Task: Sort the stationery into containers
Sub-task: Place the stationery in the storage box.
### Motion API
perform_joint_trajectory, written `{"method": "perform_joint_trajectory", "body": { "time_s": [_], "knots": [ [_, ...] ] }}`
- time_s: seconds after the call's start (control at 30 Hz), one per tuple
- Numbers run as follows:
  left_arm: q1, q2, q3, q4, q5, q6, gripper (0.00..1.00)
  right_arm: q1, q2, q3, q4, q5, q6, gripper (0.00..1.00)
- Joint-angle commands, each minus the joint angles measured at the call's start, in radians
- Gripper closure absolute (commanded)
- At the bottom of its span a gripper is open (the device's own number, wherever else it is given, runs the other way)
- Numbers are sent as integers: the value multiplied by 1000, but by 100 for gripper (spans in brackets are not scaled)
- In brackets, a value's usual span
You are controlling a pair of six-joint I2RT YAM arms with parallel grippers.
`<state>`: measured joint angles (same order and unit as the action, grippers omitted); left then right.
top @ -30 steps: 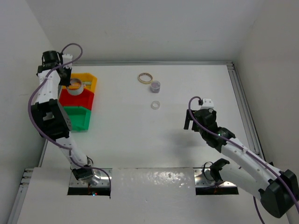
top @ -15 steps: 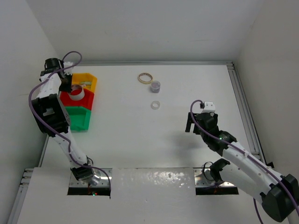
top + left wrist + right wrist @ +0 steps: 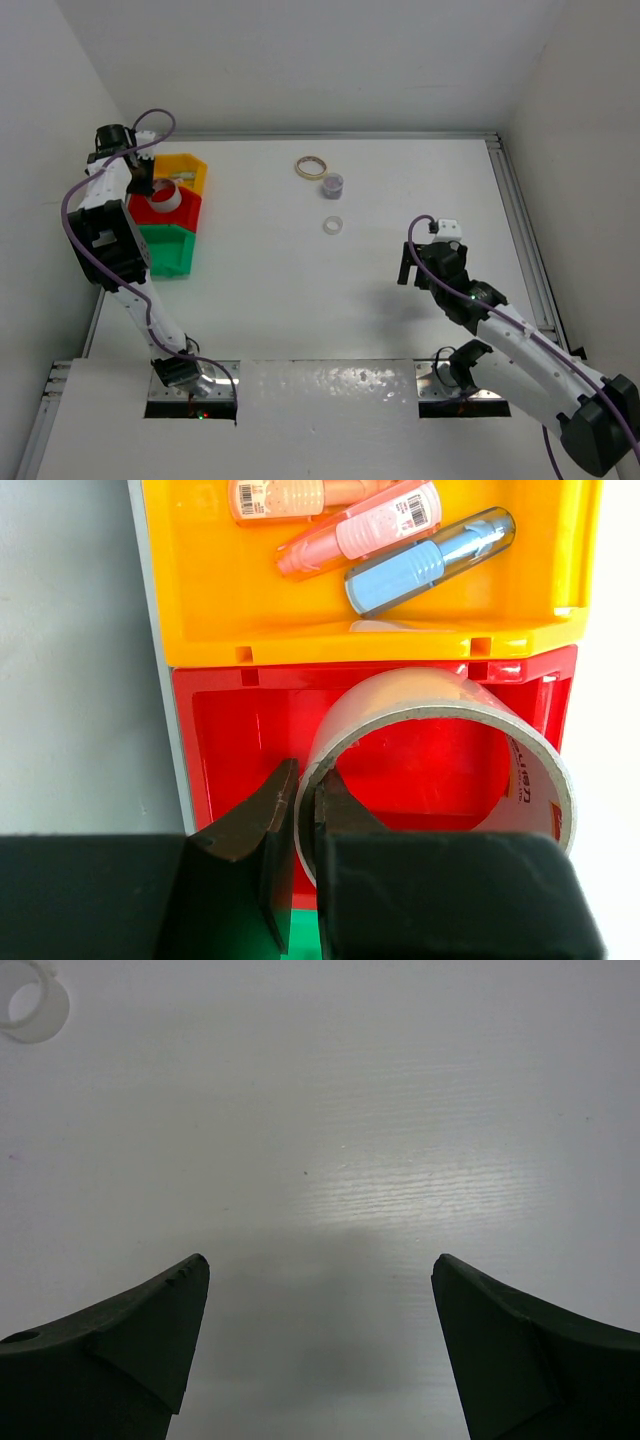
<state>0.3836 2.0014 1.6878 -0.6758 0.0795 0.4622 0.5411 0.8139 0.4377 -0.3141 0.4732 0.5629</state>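
Observation:
My left gripper (image 3: 307, 780) is shut on the rim of a large grey tape roll (image 3: 535, 780), holding it over the red bin (image 3: 230, 730). In the top view the left gripper (image 3: 143, 183) and the roll (image 3: 166, 197) are at the stacked bins: yellow-orange (image 3: 193, 168), red (image 3: 187, 213), green (image 3: 165, 255). The yellow-orange bin (image 3: 300, 620) holds an orange stick (image 3: 280, 495), a pink stick (image 3: 360, 530) and a blue stick (image 3: 430, 560). My right gripper (image 3: 405, 262) is open and empty above bare table, also in its wrist view (image 3: 320, 1265).
A tan ring (image 3: 311, 166), a purple-grey roll (image 3: 333, 184) and a small white ring (image 3: 333, 225) lie on the table's far middle. The white ring shows at the top left of the right wrist view (image 3: 35, 1005). A wall runs close along the bins' left side.
The left gripper has moved a little down and towards the red bin with the tape roll. The right arm has shifted slightly nearer. Little has moved in the last half second.

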Motion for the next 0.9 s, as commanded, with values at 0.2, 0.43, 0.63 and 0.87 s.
{"method": "perform_joint_trajectory", "body": {
  "time_s": [0.2, 0.43, 0.63, 0.87],
  "knots": [
    [34, -44, -11, -24, 28, 18, 100, 7, -33, 35, -14, 41, 15, 9],
    [46, -32, -22, -28, 57, 6, 100, 7, -45, 44, -29, 42, 9, 9],
    [49, -55, -23, -27, 56, 19, 100, 7, -56, 49, -43, 48, 12, 9],
    [54, -35, -22, -39, -6, 27, 100, 8, -70, 45, -51, 47, 22, 9]
  ]
}}
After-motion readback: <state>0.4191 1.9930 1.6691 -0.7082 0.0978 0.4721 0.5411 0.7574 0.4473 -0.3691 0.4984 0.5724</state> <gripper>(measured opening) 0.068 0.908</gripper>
